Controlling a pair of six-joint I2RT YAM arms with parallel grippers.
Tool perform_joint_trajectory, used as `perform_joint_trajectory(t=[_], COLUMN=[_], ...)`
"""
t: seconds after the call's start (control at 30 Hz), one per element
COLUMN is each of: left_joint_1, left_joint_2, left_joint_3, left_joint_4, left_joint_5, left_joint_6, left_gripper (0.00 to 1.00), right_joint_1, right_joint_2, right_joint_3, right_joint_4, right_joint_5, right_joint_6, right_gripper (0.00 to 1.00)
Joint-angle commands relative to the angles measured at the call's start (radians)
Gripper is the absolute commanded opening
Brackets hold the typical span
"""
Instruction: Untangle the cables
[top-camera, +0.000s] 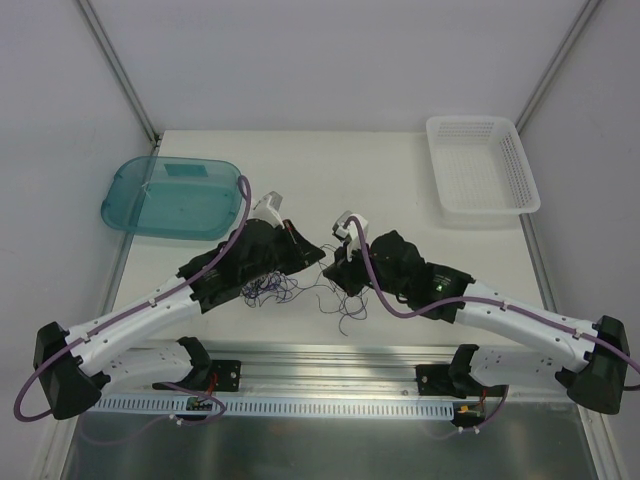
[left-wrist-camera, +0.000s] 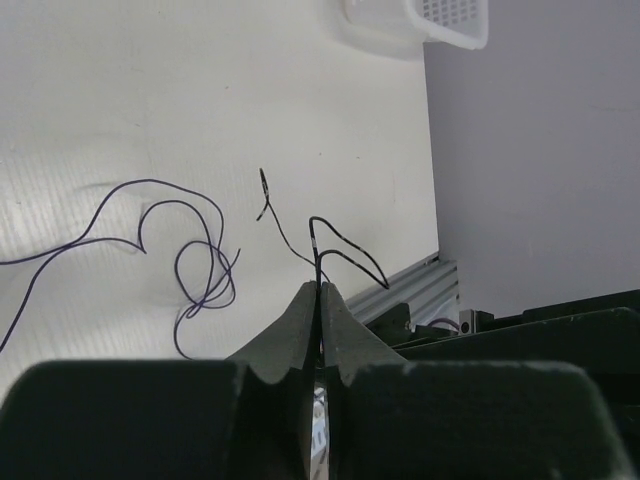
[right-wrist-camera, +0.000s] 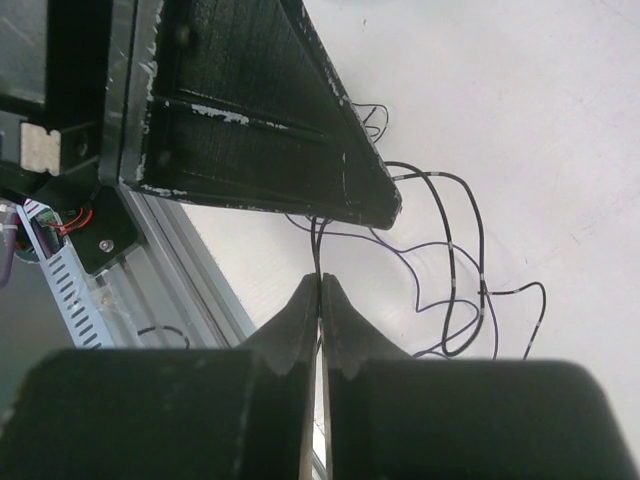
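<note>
I had both arms drawn in toward the middle of the worktop (top-camera: 340, 170), the left arm (top-camera: 150, 305) reaching from the near left and the right arm (top-camera: 520, 315) from the near right, with their wrists close together. The cables (top-camera: 285, 290) lay in a loose dark tangle on the worktop just near of the two wrists. Most of it sat under the left wrist, and a few thin strands trailed off to the right.

In the left wrist view the left jaws were pressed together, and a dark strand rose from the surface and ran straight into their tips, pinched there. Beyond them several purple-black loops lay flat on the worktop to the left.

In the right wrist view the right jaws were also pressed together on a thin strand that entered at their tips. One black finger of the left arm hung just beyond, almost touching them. More loops curled on the worktop to the right of that.

The teal tray (top-camera: 170, 200) sat at the far left and the white basket (top-camera: 480, 165) at the far right, both well apart from the cables.
</note>
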Motion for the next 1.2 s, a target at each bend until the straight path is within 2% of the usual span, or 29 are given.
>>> perform_joint_trajectory(t=[0.0, 0.07, 0.17, 0.2, 0.27, 0.3, 0.4, 0.5, 0.83, 0.87, 1.0, 1.17], left_joint_1=[-0.009, -0.009, -0.009, -0.009, -0.008, -0.002, 0.021, 0.107, 0.511, 0.587, 0.759, 0.906], left_joint_2=[0.002, 0.003, 0.003, 0.003, 0.003, 0.003, 0.005, 0.006, 0.012, 0.015, 0.044, 0.141], left_joint_3=[0.037, 0.04, 0.046, 0.054, 0.068, 0.085, 0.128, 0.174, 0.312, 0.327, 0.372, 0.405], left_joint_4=[0.028, 0.028, 0.028, 0.028, 0.025, 0.029, 0.028, 0.017, -0.032, -0.034, -0.035, -0.032], left_joint_5=[-0.024, -0.029, -0.07, -0.084, -0.107, -0.121, -0.133, -0.105, -0.044, -0.043, -0.069, -0.119], left_joint_6=[0.035, 0.047, 0.097, 0.114, 0.15, 0.185, 0.256, 0.3, 0.458, 0.478, 0.538, 0.553], left_gripper=[0.0, 0.0, 0.0, 0.0, 0.0, 0.0, 0.0, 0.0, 0.0, 0.0, 0.0, 0.0], right_joint_1=[0.005, 0.007, 0.005, 0.004, 0.006, 0.005, 0.006, 0.005, 0.007, 0.007, 0.006, 0.007], right_joint_2=[-0.005, -0.007, -0.019, -0.027, -0.063, -0.08, -0.151, -0.246, -0.479, -0.487, -0.516, -0.537], right_joint_3=[-0.008, -0.008, -0.01, -0.008, -0.008, -0.007, 0.003, -0.013, -0.114, -0.119, -0.145, -0.181], right_joint_4=[0.064, 0.058, 0.036, 0.027, -0.01, -0.04, -0.109, -0.163, -0.321, -0.33, -0.335, -0.314], right_joint_5=[0.023, 0.025, 0.028, 0.029, 0.04, 0.045, 0.06, 0.089, 0.232, 0.233, 0.198, 0.181], right_joint_6=[-0.009, -0.009, -0.009, -0.011, -0.011, -0.014, -0.023, -0.025, 0.032, 0.044, 0.069, 0.069], right_gripper=[0.01, 0.01, 0.25, 0.43, 0.6, 0.72, 0.87, 0.99, 0.97, 0.97, 0.97, 0.97])
